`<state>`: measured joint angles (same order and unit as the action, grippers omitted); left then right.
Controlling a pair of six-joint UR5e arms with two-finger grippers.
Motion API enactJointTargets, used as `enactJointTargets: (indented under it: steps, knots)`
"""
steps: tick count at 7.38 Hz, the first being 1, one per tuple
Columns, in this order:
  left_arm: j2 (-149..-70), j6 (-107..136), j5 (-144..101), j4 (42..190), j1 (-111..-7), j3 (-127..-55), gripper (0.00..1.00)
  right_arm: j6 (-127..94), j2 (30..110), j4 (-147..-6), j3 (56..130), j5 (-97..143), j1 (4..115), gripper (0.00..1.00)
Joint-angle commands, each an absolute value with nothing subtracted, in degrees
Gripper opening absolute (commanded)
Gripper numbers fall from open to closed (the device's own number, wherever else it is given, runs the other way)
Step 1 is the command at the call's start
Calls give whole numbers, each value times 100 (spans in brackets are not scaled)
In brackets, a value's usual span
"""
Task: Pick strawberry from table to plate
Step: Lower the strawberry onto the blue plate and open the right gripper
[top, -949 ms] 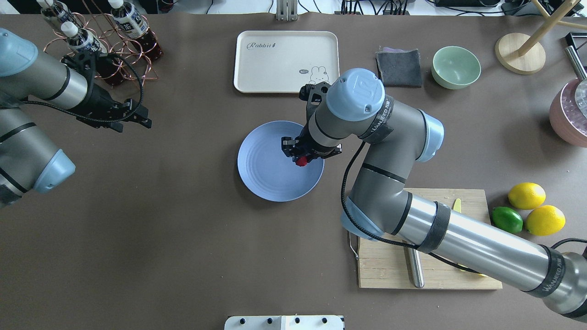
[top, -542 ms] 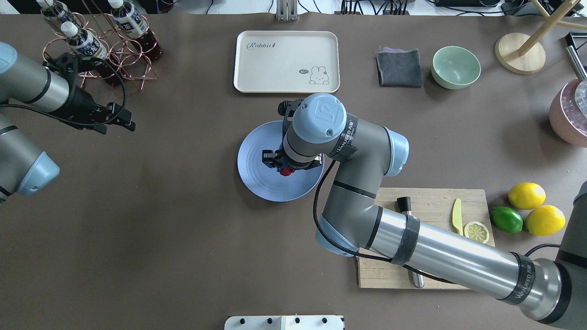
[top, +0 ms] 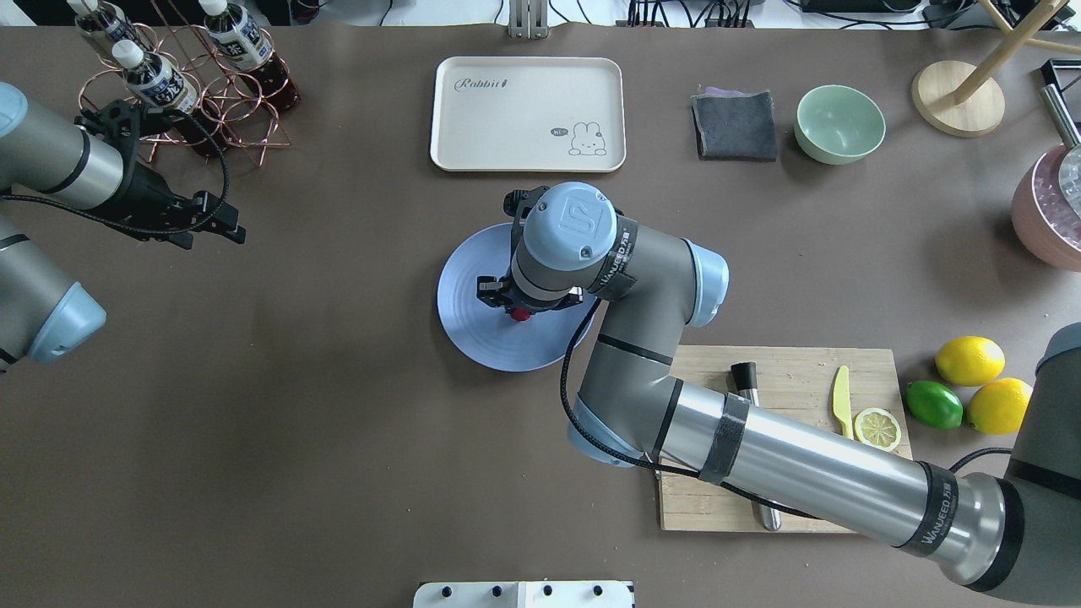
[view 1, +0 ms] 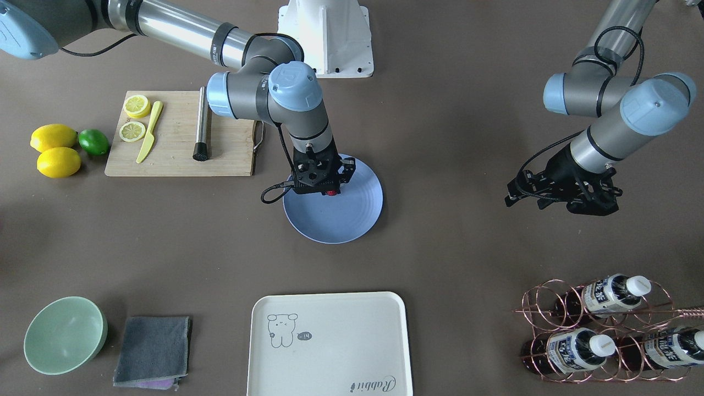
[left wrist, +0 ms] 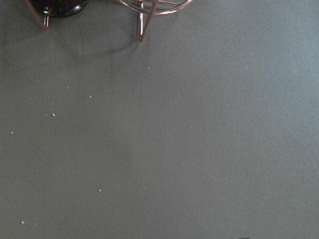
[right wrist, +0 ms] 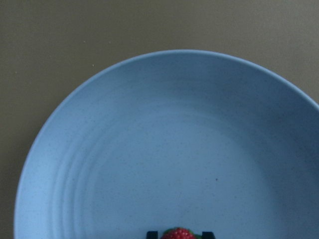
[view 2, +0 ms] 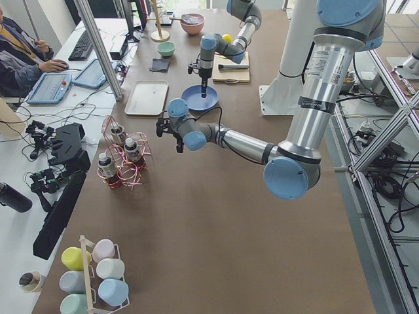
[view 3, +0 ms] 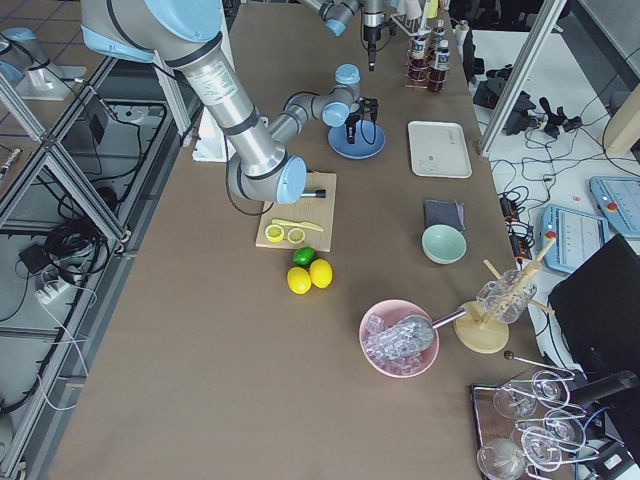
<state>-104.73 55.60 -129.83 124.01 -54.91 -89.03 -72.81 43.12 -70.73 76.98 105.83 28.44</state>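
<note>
A small red strawberry (top: 521,315) sits between the fingertips of my right gripper (top: 521,309), which is shut on it low over the blue plate (top: 471,325), about over the plate's centre. In the front-facing view the strawberry (view 1: 330,192) shows just under the right gripper (view 1: 329,188), above the plate (view 1: 341,223). The right wrist view shows the strawberry (right wrist: 177,233) at the bottom edge, with the plate (right wrist: 149,149) filling the frame. My left gripper (top: 226,230) hangs open and empty over the table (top: 296,405) far to the left, near the bottle rack.
A cream tray (top: 507,110) lies behind the plate. A wooden cutting board (top: 794,371) with a lemon slice, yellow knife and metal tool is under my right arm. Lemons (top: 969,360) and a lime (top: 934,404) sit at right; a copper bottle rack (top: 203,84) at far left.
My right arm has carried the strawberry leftward from the plate's right rim toward its middle. My left arm has drawn back to the left.
</note>
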Motion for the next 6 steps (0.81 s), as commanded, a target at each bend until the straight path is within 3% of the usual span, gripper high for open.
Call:
enactJointTargets:
  steps: [1, 4, 6]
  knots:
    - [-10468, 5563, -12981, 12401, -5493, -8903, 87, -7286, 4263, -7022, 7638, 10582, 2839, 99]
    - [-10468, 5572, -12981, 12401, -5493, -8921, 87, -7225, 4228, -7066, 7830, 10791, 3040, 100]
    - [-10172, 5494, -12990, 12227, -5868, -9165, 87, -7094, 4454, -7476, 8338, 11808, 3950, 100]
